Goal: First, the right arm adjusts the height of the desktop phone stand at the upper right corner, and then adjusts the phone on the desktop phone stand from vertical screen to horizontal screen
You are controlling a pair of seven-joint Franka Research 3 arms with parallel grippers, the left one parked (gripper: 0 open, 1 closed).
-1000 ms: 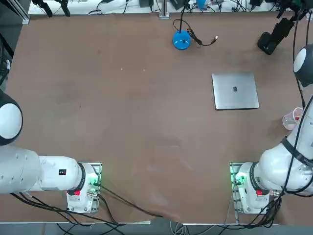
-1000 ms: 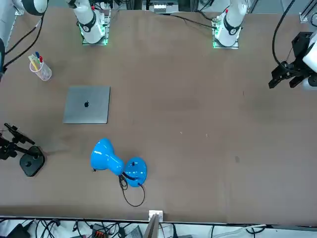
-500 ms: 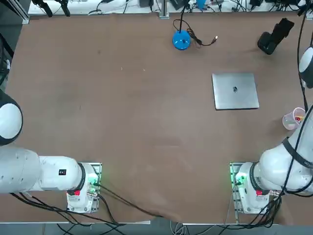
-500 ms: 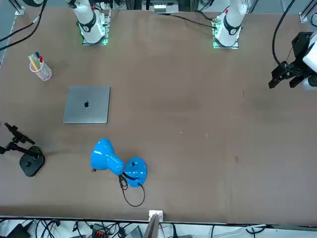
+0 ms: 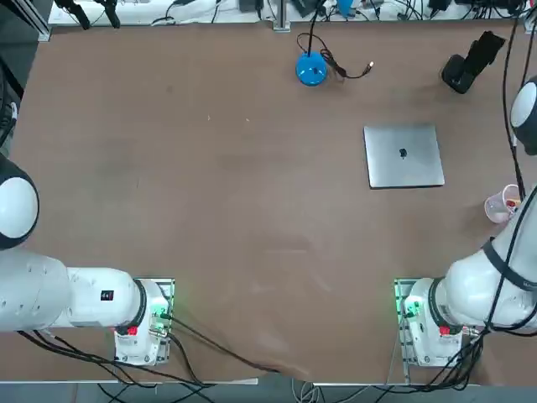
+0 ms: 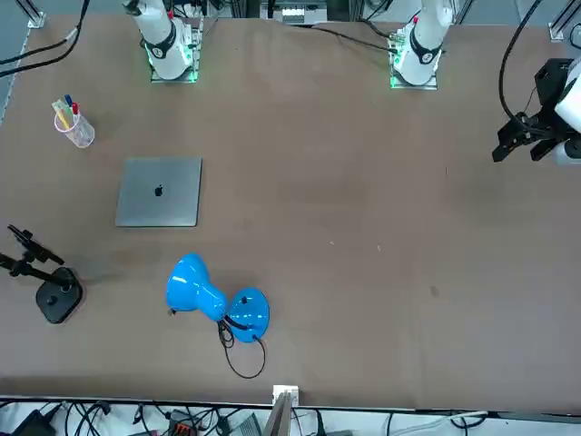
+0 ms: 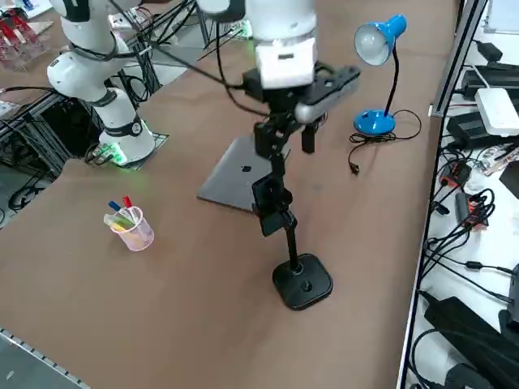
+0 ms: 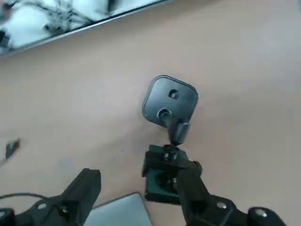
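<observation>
**R gripper open, hanging over phone stand**

Table (image 5: 252, 210): matte brown top, faintly scuffed. Desktop phone stand (image 7: 302, 279) sits at far right corner – small rounded-square black base w/ smooth semi-gloss top, slim black rod rising at a slant to a clamp head. No phone in that clamp. In wrist view the stand (image 8: 169, 101) shows from above: grey-black base w/ two round dimples, rod running up to the clamp block.

Nearby: silver laptop (image 5: 404, 156), flat, closed, brushed-metal look w/ dark logo, lying between stand and R arm base. Clear plastic cup (image 7: 134, 229) w/ red & blue pens near the table's right edge. Blue desk lamp (image 7: 379, 49): glossy dome shade, black gooseneck, round blue base, thin black cord curled beside it.

R arm (image 7: 276, 32): white glossy shells, reaching out over the corner, wrist pointing down. R gripper (image 7: 290, 142) hangs above the stand's empty clamp head, fingers (image 8: 82, 190) spread wide, nothing between them, not touching stand as far as visible.
</observation>
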